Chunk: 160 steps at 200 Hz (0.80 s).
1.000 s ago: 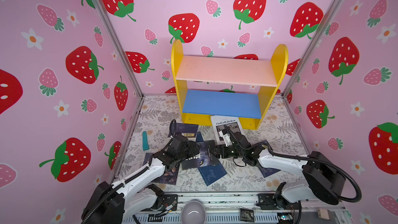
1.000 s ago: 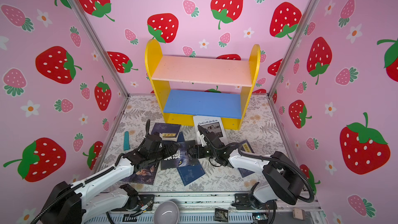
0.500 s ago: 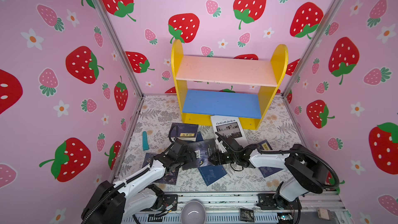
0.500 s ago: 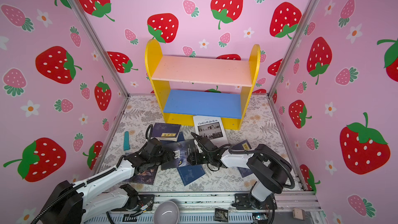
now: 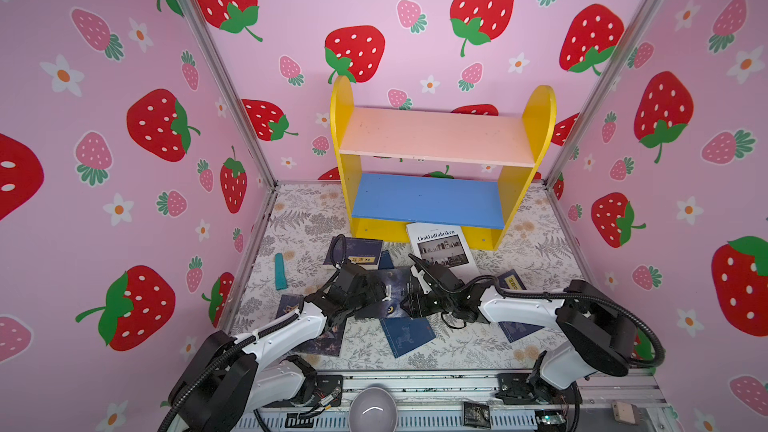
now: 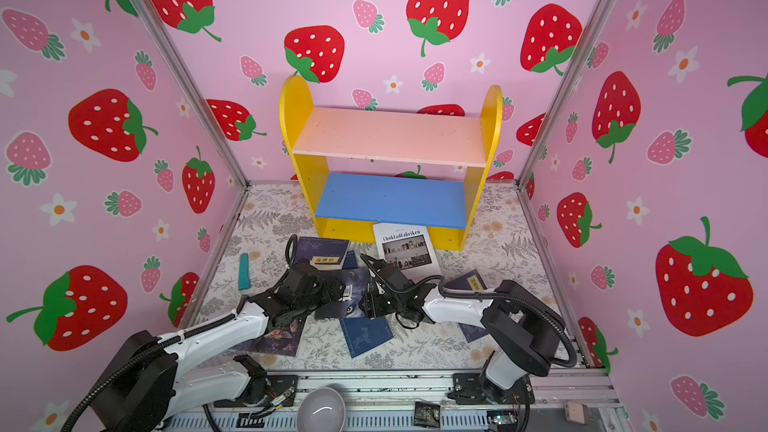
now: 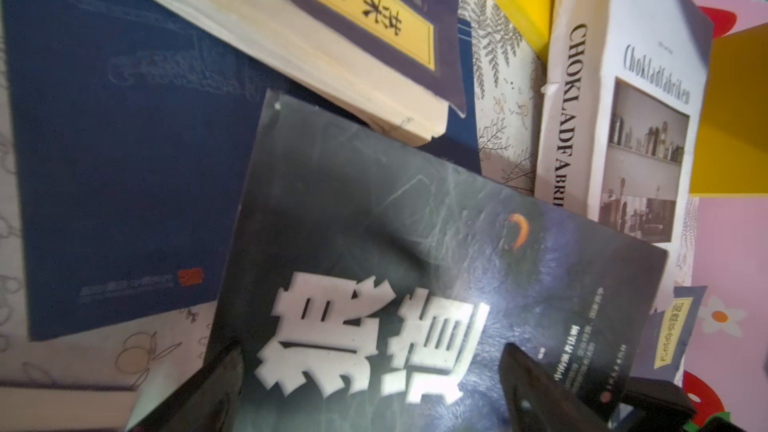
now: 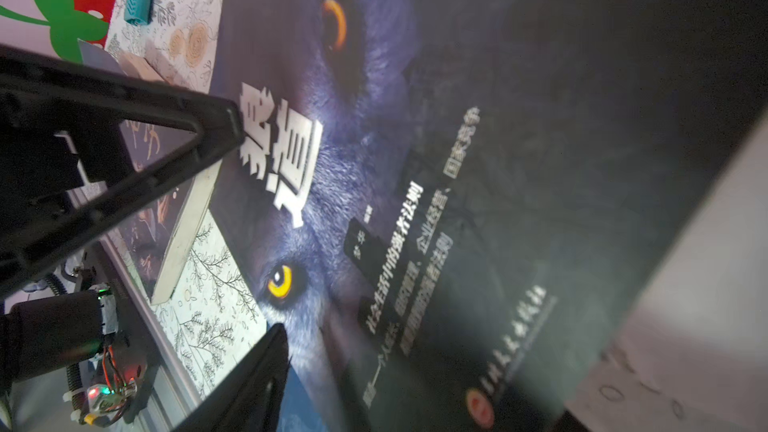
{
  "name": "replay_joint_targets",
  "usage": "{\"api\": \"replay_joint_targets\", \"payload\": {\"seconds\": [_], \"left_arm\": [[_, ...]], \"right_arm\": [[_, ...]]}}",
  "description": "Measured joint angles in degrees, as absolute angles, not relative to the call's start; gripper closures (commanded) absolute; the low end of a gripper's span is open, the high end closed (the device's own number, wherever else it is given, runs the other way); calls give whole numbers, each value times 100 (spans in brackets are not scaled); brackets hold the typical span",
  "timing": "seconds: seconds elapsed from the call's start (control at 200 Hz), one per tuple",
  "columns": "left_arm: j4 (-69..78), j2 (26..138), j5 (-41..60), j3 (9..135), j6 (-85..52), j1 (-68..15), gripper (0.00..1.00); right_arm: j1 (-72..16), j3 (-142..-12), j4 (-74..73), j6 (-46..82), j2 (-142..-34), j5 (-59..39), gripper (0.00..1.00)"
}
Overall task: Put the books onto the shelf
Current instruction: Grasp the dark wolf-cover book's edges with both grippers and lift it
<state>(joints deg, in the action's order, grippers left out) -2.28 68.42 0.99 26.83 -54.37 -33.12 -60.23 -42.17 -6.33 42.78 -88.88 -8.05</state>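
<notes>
The black wolf-eye book (image 5: 392, 299) (image 6: 353, 290) lies mid-floor on other books, between both grippers. My left gripper (image 5: 380, 292) (image 7: 370, 371) is open, its fingers (image 7: 220, 380) spread over the book's title end. My right gripper (image 5: 409, 301) (image 8: 395, 367) is open at the opposite edge; both fingers show. White Chokladfabriken (image 5: 444, 247) (image 7: 640, 118) leans by the shelf (image 5: 436, 135), whose pink and blue boards are bare. Navy books with yellow labels (image 5: 357, 251) (image 5: 513, 280) and a plain navy one (image 5: 407, 334) lie around.
A teal bar (image 5: 280, 271) lies near the left wall. A dark portrait book (image 5: 328, 336) sits partly under my left arm. A metal rail with a grey bowl (image 5: 372, 409) runs along the front. Strawberry-print walls close in three sides.
My right gripper has slid slightly toward the front, up to the wolf-eye book's edge, with its arm lower. The left gripper has hardly moved.
</notes>
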Motion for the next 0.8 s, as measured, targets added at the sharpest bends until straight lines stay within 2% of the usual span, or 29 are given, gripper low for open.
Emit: {"api": "replay_joint_targets", "payload": {"seconds": [0.06, 0.185, 0.235, 0.285, 0.295, 0.355, 0.425, 0.525, 0.59, 0.8], "left_arm": [[-102, 6910, 128, 2692, -5435, -3312, 3], [73, 7028, 176, 2727, -5433, -3310, 4], [137, 7057, 202, 2727, -5433, -3310, 4], [185, 7067, 215, 2727, -5433, -3312, 4], [193, 7072, 217, 2727, -5430, -3310, 4], [235, 7094, 235, 2727, -5426, -3310, 4], [298, 7124, 292, 2729, -5424, -3310, 4], [301, 7124, 344, 2738, -5395, -3299, 4], [231, 7096, 370, 2766, -5339, -3295, 4], [-633, 6265, 781, 2976, -4960, -3227, 2]], "right_arm": [[-6023, -4217, -611, 4222, -8729, -711, 36], [-6023, -4217, -657, 4171, -8462, -563, 36], [-6025, -4217, -683, 4156, -8388, -523, 41], [-6025, -4215, -725, 4143, -8333, -482, 47], [-6023, -4215, -733, 4112, -8324, -480, 52], [-6020, -4217, -805, 4099, -8291, -436, 68], [-6020, -4237, -829, 4082, -8289, -438, 82], [-6010, -4322, -742, 4108, -8289, -471, 92], [-6007, -4346, -685, 4123, -8289, -480, 97], [-5819, -4355, -436, 4233, -7658, -593, 98]]}}
